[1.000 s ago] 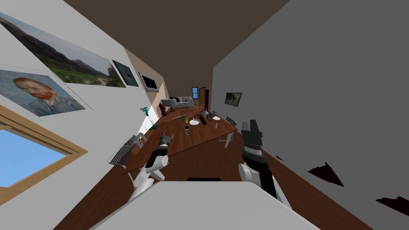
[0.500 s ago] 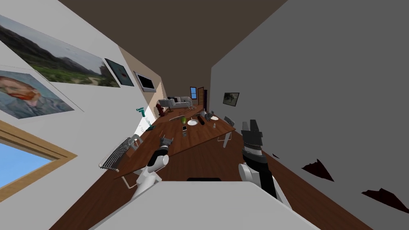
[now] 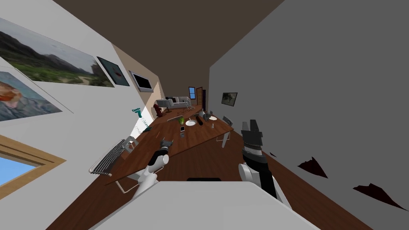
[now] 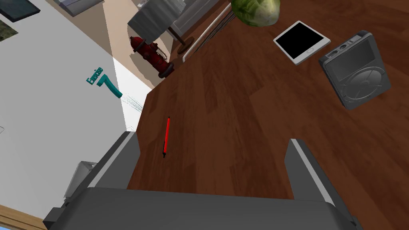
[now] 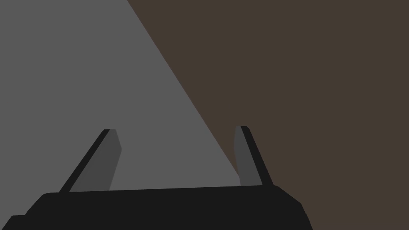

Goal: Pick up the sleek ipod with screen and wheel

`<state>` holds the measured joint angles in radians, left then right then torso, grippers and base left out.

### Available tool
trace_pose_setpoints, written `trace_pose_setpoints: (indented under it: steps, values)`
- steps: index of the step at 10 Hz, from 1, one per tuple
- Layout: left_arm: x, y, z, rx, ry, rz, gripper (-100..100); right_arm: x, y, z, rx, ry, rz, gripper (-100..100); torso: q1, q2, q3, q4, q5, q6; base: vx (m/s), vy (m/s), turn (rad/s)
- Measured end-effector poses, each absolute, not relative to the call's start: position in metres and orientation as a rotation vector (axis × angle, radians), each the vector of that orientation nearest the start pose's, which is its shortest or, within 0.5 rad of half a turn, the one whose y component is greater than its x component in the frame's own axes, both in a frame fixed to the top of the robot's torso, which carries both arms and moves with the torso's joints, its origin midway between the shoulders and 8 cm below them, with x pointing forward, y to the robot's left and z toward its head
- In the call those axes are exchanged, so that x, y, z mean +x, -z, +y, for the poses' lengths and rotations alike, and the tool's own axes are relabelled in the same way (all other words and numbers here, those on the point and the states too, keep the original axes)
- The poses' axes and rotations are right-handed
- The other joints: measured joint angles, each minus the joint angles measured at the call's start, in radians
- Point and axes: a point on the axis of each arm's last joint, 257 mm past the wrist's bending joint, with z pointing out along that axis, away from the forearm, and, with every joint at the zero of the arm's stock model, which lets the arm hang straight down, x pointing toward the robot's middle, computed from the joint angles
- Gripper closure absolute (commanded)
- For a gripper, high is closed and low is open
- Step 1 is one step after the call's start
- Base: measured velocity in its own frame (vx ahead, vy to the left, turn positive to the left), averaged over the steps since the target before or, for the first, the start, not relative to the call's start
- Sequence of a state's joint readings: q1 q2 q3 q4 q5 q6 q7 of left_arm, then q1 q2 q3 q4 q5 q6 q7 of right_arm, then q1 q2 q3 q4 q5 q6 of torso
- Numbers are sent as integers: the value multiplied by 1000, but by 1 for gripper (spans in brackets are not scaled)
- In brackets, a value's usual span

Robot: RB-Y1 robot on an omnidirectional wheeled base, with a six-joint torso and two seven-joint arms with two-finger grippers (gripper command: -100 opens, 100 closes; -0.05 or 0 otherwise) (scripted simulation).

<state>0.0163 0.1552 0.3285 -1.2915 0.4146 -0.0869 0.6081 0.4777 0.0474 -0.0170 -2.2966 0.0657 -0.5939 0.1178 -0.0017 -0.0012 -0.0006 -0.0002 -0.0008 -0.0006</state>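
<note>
Brown table [image 4: 239, 100] holds a grey ipod [image 4: 355, 78], screen indistinct, beyond the left gripper [image 4: 212, 139], fingers apart. Right gripper [image 5: 175, 128] spread too.

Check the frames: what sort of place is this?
Probably a home's dining and living area: a long wooden table with a white plate on it, a wire chair beside it, a sofa at the far end, and a landscape painting on the wall.
</note>
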Motion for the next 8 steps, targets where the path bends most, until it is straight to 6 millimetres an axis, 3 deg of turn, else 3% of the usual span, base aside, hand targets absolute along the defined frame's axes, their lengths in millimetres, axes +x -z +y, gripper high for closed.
trace_pose_setpoints:
  steps: [8]
  values:
    - [476, 399, 479, -2221, 1383, 45, -100, 324, -55, -274, 504, -1165, 546, 0, 0, -3, -2, -1, 0, 0, 56, -30, -49]
